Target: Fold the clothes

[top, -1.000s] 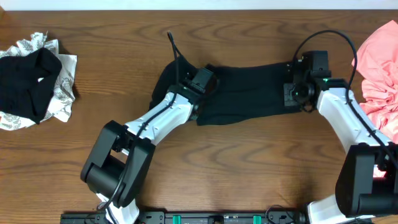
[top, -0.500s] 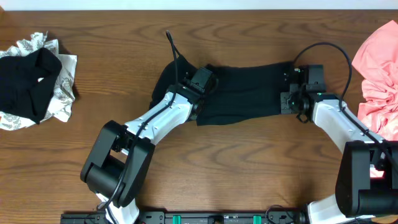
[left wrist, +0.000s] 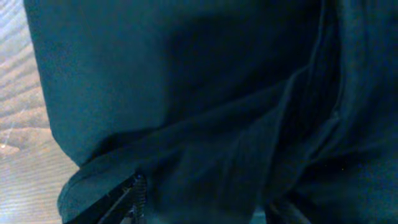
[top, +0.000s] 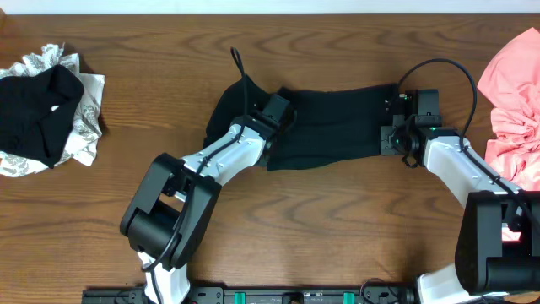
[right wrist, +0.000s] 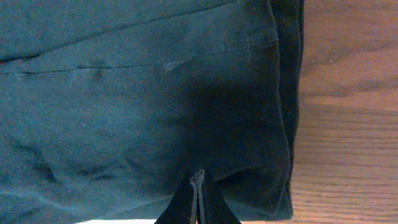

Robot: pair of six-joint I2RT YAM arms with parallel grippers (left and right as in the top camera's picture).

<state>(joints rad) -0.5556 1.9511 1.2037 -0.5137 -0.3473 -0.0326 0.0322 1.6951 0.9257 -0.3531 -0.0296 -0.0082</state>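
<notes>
**Both claws at the black shirt, mid-table.**
The black shirt (top: 333,122) lies spread as a broad band across the middle of the wooden table (top: 337,219). The right gripper (right wrist: 198,177) sits at the shirt's right end with its fingers pressed together, only a thin seam between them, and its tips meet the cloth just inside the hem. The left gripper (top: 272,111) stands over the shirt's left part. In its wrist view two fingers show at the lower edge, apart, with bunched dark fabric between them, but any hold cannot be told. A salmon-pink tee (top: 510,93) lies at the right edge. Another black garment (top: 38,110) rests on a white-grey patterned piece (top: 84,127) at far left.
</notes>
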